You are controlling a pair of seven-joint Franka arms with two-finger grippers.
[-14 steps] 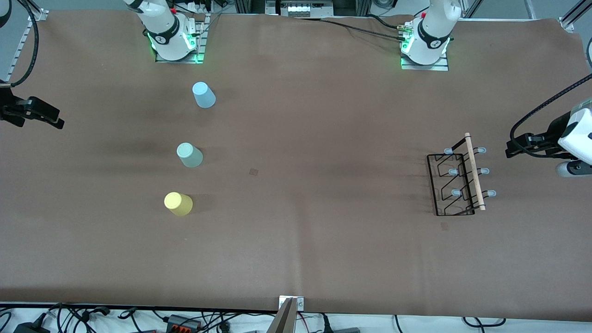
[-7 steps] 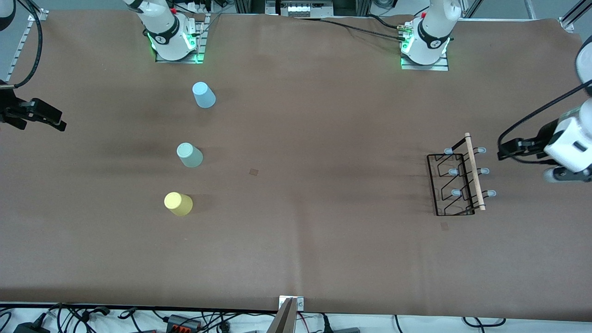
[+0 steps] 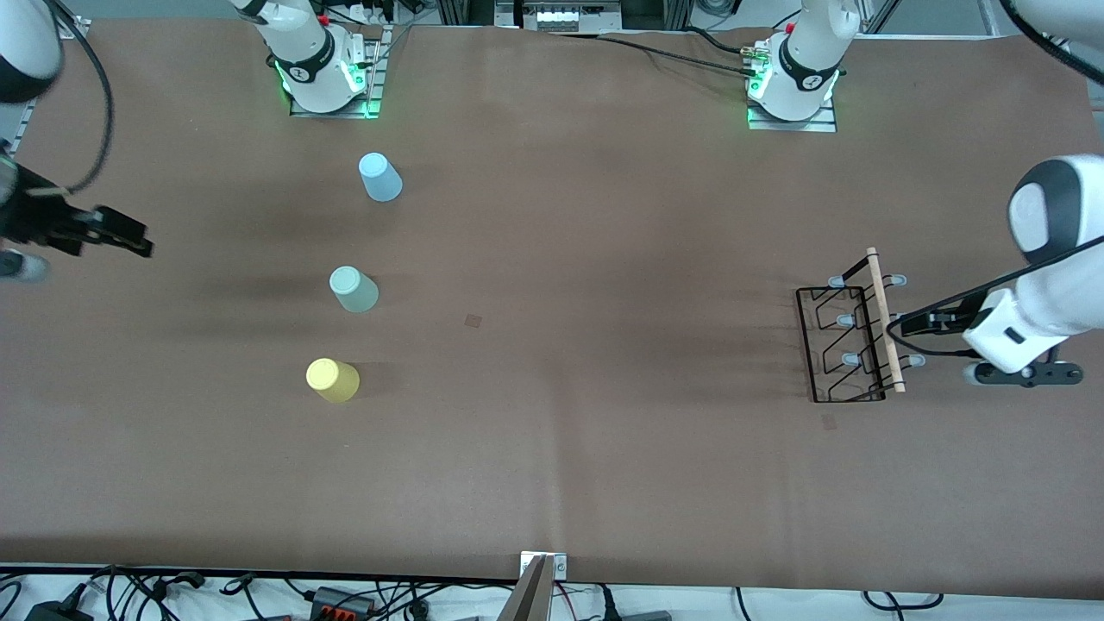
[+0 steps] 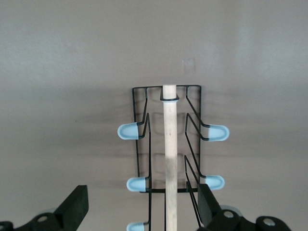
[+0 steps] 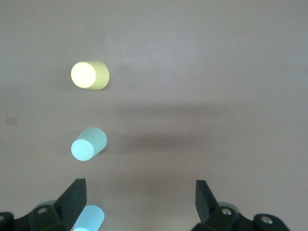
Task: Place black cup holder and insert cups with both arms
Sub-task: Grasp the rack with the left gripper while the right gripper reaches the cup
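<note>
The black cup holder [image 3: 849, 332] lies on the table toward the left arm's end, its wooden rod [image 3: 886, 319] uppermost. My left gripper [image 3: 914, 323] hangs open over the holder's outer edge. In the left wrist view the fingers [image 4: 77, 209] stand wide on either side of the rod [image 4: 169, 154], touching nothing. Three cups stand toward the right arm's end: light blue [image 3: 379, 177] farthest from the front camera, mint [image 3: 352, 289] in the middle, yellow [image 3: 332, 379] nearest. My right gripper [image 3: 129, 241] is open and empty, apart from the cups and farther out toward the table's end.
The arm bases [image 3: 323, 73] [image 3: 793, 82] stand on the brown table cover along the edge farthest from the front camera. Cables lie off the table's near edge [image 3: 345, 595]. A wide stretch of bare cover separates the cups and the holder.
The left arm swung in toward the holder, bringing its gripper over the rod side. The right gripper shifted a little toward the cups. Cups and holder stayed put.
</note>
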